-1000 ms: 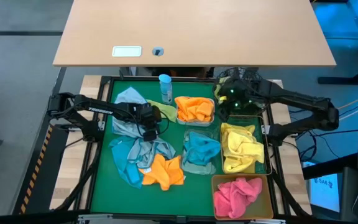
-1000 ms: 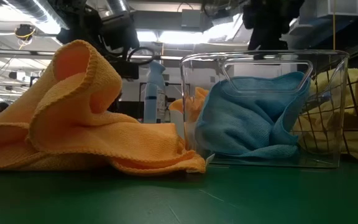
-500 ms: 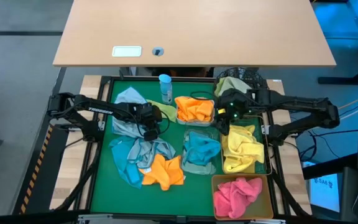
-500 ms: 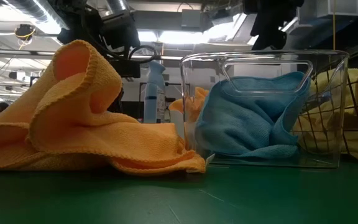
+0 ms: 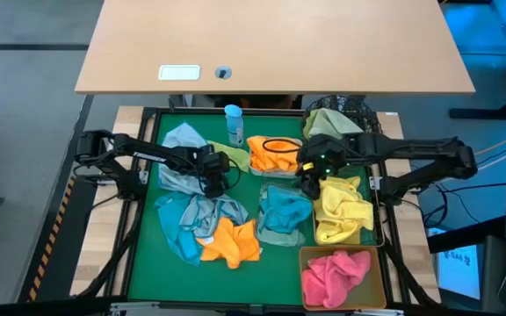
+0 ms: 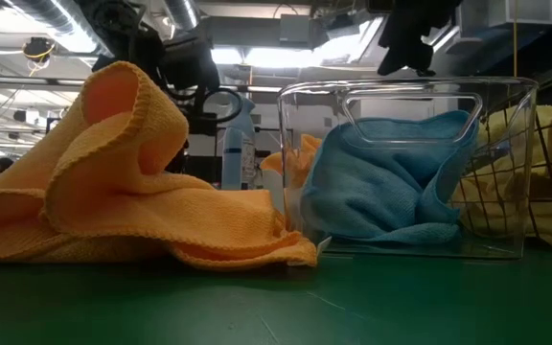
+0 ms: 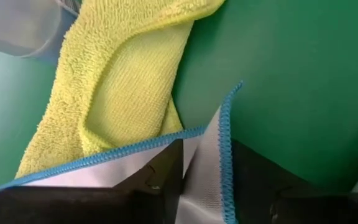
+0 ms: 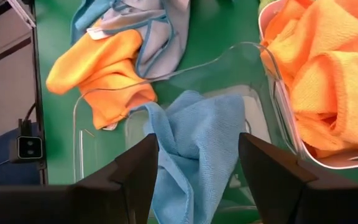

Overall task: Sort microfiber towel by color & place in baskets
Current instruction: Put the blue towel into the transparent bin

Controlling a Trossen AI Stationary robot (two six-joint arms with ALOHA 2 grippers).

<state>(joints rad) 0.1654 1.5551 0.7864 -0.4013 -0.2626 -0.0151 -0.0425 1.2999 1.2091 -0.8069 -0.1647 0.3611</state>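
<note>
- Since the earlier frames the right pincer (image 5: 310, 171) is swung from over the black round wire-mesh basket (image 5: 358, 112) toward desk centre; a light green towel (image 5: 330, 121) is now uncovered in that basket. The left arm is barely shifted.
- The right pincer is seen spread wide and empty, poised above the clear tub (image 8: 166, 99) holding the teal blue towel (image 8: 194, 143), just beside the white tub (image 8: 272, 81) of orange towels (image 8: 322, 68).
- The left pincer (image 5: 211, 173) is closing on a grey-blue towel (image 7: 210, 155) with blue stitched edging, at the desk's left-centre; a yellow-green towel (image 7: 123, 81) lies touching it on the green mat.
- Already sorted: yellow towels (image 5: 341, 206) in the rectangular wire basket (image 5: 378, 230), pink towel (image 5: 334, 274) in the amber tub (image 5: 304, 254).
- Not yet sorted: an orange towel (image 5: 228, 241) and grey and teal cloths around it.
- Risk: only a fold of the grey-blue towel is between the closing fingers, so it could slip out when lifted.
- Risk: the yellow-green towel overlaps the grey-blue one and may be dragged along into the wrong basket.
- Risk: the blue-capped bottle (image 5: 233, 123) stands near the left arm's path and may be tipped by a trailing cloth.
- Risk: both arms are close near desk centre; a crossing move could cause contact.
- Risk: a low pass by the right pincer could snag the clear tub's rim or pull the teal blue towel out.
</note>
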